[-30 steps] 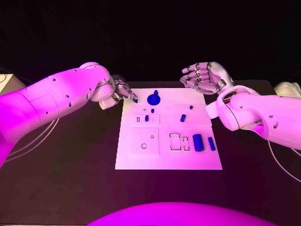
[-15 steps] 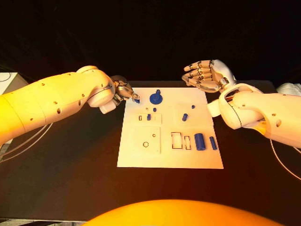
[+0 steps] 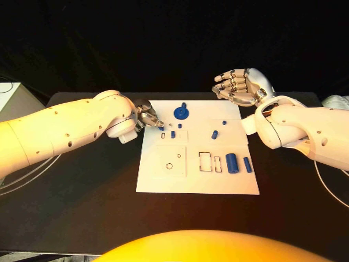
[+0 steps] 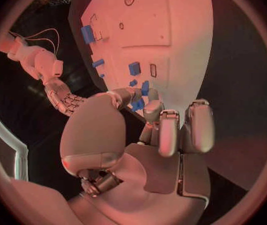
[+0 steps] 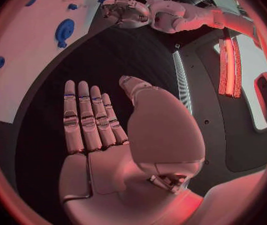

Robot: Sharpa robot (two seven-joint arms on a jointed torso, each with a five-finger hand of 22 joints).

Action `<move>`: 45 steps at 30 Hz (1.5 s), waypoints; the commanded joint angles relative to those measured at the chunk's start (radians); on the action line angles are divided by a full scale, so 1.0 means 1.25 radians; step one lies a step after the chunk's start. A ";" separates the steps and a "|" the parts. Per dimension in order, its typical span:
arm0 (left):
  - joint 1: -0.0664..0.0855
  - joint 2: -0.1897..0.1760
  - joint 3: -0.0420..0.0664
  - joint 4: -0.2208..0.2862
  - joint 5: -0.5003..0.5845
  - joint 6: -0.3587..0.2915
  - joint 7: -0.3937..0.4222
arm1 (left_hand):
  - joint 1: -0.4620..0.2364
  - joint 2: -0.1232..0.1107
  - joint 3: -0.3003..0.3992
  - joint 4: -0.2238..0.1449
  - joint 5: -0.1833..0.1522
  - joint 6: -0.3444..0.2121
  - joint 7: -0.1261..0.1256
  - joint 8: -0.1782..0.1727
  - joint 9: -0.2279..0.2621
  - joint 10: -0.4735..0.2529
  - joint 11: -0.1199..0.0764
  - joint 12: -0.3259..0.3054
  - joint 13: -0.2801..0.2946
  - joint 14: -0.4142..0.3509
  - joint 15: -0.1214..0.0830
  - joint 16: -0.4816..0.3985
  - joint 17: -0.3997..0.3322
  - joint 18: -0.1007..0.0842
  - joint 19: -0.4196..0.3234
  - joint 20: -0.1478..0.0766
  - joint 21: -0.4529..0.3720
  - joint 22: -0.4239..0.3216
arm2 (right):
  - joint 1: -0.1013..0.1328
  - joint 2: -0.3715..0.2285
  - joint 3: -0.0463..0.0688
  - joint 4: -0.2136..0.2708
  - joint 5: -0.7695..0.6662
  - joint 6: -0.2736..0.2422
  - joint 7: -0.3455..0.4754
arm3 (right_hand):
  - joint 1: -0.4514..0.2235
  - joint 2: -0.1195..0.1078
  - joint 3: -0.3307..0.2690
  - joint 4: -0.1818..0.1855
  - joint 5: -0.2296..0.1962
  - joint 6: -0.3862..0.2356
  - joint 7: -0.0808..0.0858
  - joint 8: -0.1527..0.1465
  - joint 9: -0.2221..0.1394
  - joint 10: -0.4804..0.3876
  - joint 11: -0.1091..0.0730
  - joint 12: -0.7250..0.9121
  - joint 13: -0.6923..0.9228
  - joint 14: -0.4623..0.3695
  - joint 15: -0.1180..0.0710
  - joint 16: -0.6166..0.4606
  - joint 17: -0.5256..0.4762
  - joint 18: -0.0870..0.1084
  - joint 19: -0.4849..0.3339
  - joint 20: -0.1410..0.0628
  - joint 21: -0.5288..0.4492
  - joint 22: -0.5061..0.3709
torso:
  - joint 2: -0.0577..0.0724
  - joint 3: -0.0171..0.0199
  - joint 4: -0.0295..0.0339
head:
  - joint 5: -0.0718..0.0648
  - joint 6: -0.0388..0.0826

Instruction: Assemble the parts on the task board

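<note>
The white task board [image 3: 197, 183] lies in the middle of the black table. My left hand [image 3: 149, 117] hovers over the board's far left edge and pinches a small blue part [image 3: 160, 124] between thumb and finger; the left wrist view shows that part [image 4: 137, 104] at the fingertips above the board [image 4: 177, 45]. A round blue knob piece [image 3: 179, 113], small blue pegs [image 3: 214, 134] and two blue cylinders [image 3: 231, 162] rest on the board. My right hand [image 3: 239, 86] is raised beyond the board's far right corner, fingers spread and holding nothing; its flat fingers [image 5: 86, 117] show in the right wrist view.
Empty rectangular slots [image 3: 205, 161] and a round hole [image 3: 169, 166] mark the board's near half. A pale box [image 3: 1, 101] stands at the table's far left, and a white object [image 3: 336, 102] lies at the far right edge.
My left hand has moved a little toward me and over the board's left edge, carrying the small blue part. The right hand has stayed where it was.
</note>
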 commanded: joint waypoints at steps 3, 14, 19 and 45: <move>-0.004 0.002 -0.004 0.008 -0.046 -0.004 -0.007 | -0.007 0.002 0.138 -0.142 0.006 0.023 -0.018 0.003 0.042 0.007 -0.001 0.003 0.001 0.066 -0.008 0.004 0.147 -0.011 0.004 0.000 0.005 0.016 | -0.001 -0.001 0.000 0.001 0.000 0.012 0.004 | -0.005 0.003 -0.002 -0.001 0.002 -0.005 0.042 -0.005 -0.001 -0.006 0.002 -0.005 -0.001 -0.003 0.001 -0.003 -0.001 0.010 -0.006 0.001 -0.001 -0.001 | 0.001 -0.0002 -0.0007 | 0.000 -0.002; -0.007 0.011 -0.011 0.007 -0.094 0.031 -0.004 | -0.008 0.001 0.138 -0.143 0.007 0.024 -0.019 0.003 0.042 0.006 -0.001 0.001 -0.003 0.067 -0.008 0.004 0.149 -0.011 0.003 0.000 0.004 0.014 | -0.001 0.000 0.000 0.000 0.000 0.013 0.003 | -0.006 0.003 -0.003 -0.001 0.002 -0.005 0.042 -0.006 -0.001 -0.006 0.002 -0.005 -0.001 -0.004 0.001 -0.003 -0.003 0.010 -0.007 0.001 -0.001 -0.002 | 0.001 -0.0004 -0.0007 | -0.001 -0.007; -0.007 0.012 -0.012 0.006 -0.105 0.045 -0.005 | -0.008 0.001 0.138 -0.143 0.007 0.024 -0.019 0.003 0.042 0.006 -0.001 0.001 -0.003 0.067 -0.008 0.005 0.150 -0.011 0.003 0.000 0.004 0.014 | -0.001 0.000 0.000 0.000 0.000 0.014 0.003 | -0.006 0.003 -0.003 -0.001 0.002 -0.005 0.042 -0.006 -0.001 -0.006 0.002 -0.005 -0.001 -0.004 0.001 -0.003 -0.003 0.010 -0.007 0.001 -0.001 -0.002 | 0.001 -0.0002 -0.0001 | -0.002 -0.009; -0.007 0.018 -0.013 0.003 -0.113 0.092 -0.001 | -0.008 -0.001 0.138 -0.146 0.007 0.025 -0.019 0.002 0.042 0.008 -0.001 0.002 0.001 0.068 -0.008 0.006 0.153 -0.010 0.002 0.000 0.003 0.013 | -0.003 0.001 0.000 -0.002 0.001 0.019 0.002 | -0.007 0.003 -0.004 0.000 0.002 -0.005 0.043 -0.006 -0.001 -0.007 0.003 -0.006 -0.001 -0.004 0.002 -0.002 -0.005 0.010 -0.007 0.001 -0.001 -0.005 | 0.001 0.0000 -0.0002 | 0.000 -0.008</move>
